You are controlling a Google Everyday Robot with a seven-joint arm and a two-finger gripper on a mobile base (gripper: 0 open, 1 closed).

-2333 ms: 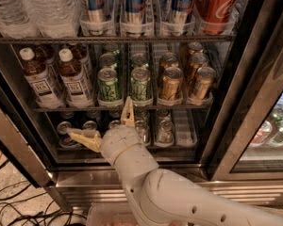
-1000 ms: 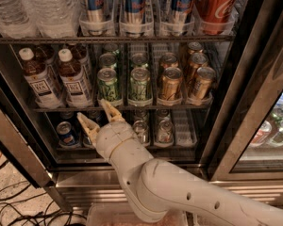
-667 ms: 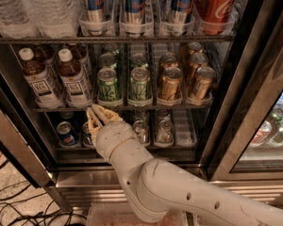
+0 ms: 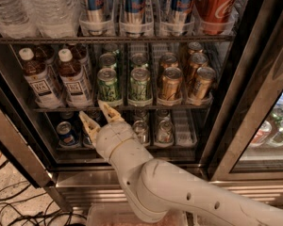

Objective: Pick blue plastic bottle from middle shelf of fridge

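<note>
Two blue plastic bottles of brown tea with white caps stand at the left of the middle shelf (image 4: 132, 108) of the fridge (image 4: 254, 93). One bottle (image 4: 40, 79) is at the far left and the other (image 4: 74, 76) is just right of it. My gripper (image 4: 97, 115) is partly open, with its fingers spread just below the shelf's front rail. It is below and to the right of the right-hand bottle and touches nothing. My white arm reaches up from the bottom right.
Green cans (image 4: 108, 84) and gold cans (image 4: 170, 84) fill the middle shelf's right lanes. Large water bottles (image 4: 33, 8), tall blue cans and a red cola can (image 4: 217, 4) stand on the shelf above. Small cans (image 4: 66, 133) sit on the lower shelf. Cables (image 4: 19, 206) lie on the floor at left.
My gripper has moved a little, turning as it went. Its fingers have partly closed. The bottles have not moved.
</note>
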